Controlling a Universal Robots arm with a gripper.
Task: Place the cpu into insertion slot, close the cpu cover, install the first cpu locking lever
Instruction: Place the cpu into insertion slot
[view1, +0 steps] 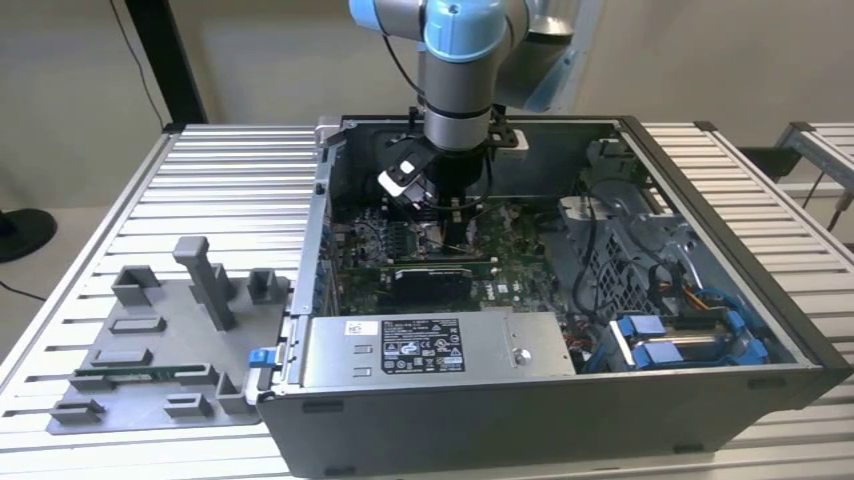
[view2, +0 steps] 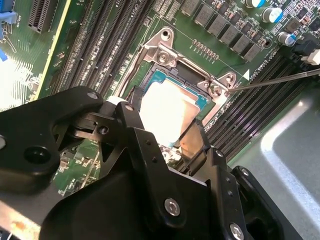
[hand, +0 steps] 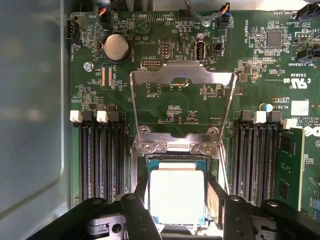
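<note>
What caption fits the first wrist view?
Claw over the cpu in the insertion slot, cpu cover swung open.

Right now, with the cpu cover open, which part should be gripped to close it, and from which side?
On the cpu cover, probably the free cross-bar, farthest from the hinge, taken from above across its thin edge: the frame is open in the middle, and this bar gives most leverage.

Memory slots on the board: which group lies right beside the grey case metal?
The group bordering the grey case metal; the other group, across the chip, has green board beyond it.
</note>
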